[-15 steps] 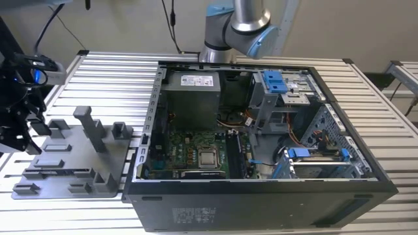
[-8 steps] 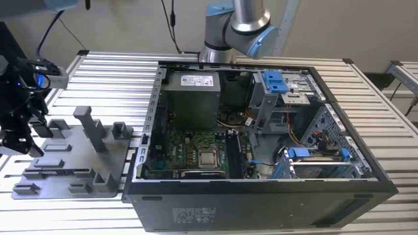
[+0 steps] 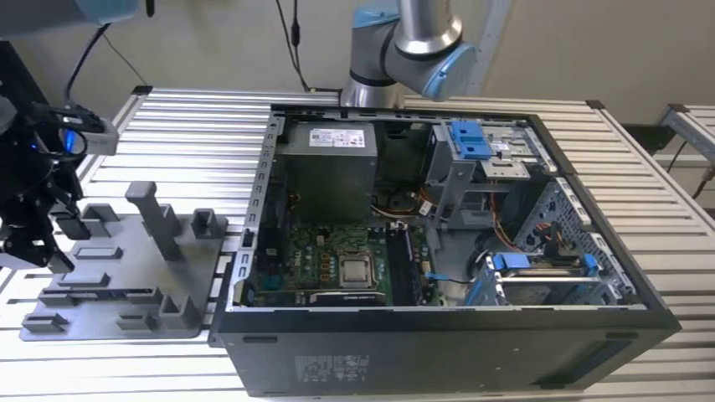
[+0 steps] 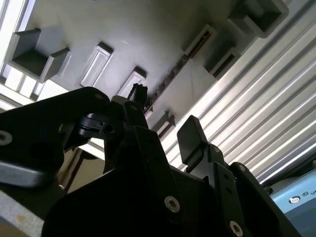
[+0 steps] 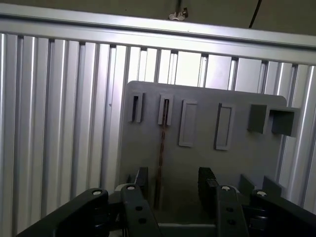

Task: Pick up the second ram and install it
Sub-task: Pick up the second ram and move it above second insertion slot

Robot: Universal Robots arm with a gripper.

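— Where is the gripper [image 5: 173, 185]?
— Low over the grey holder tray [image 5: 237, 163], jaws spread apart and clasping nothing.
— And the second ram [image 5: 160, 143]?
— Standing on edge in a long slot of that tray. Both wrist views show it as a thin dark strip. Its near end runs in between the two fingers [image 5: 205, 183], closer to one of them. I cannot tell whether it touches that one.
— What carries the tray?
— The slatted metal table [image 5: 59, 123]. The tray sits by the table's edge at the exterior view's left.
— Farther on?
— An open computer case [image 3: 447, 352] lies in the middle of the table, just beside the tray, with its green motherboard [image 3: 324, 251] exposed. Beyond it, at the table's far edge, rises the arm's grey-and-blue joint [image 3: 408, 42].
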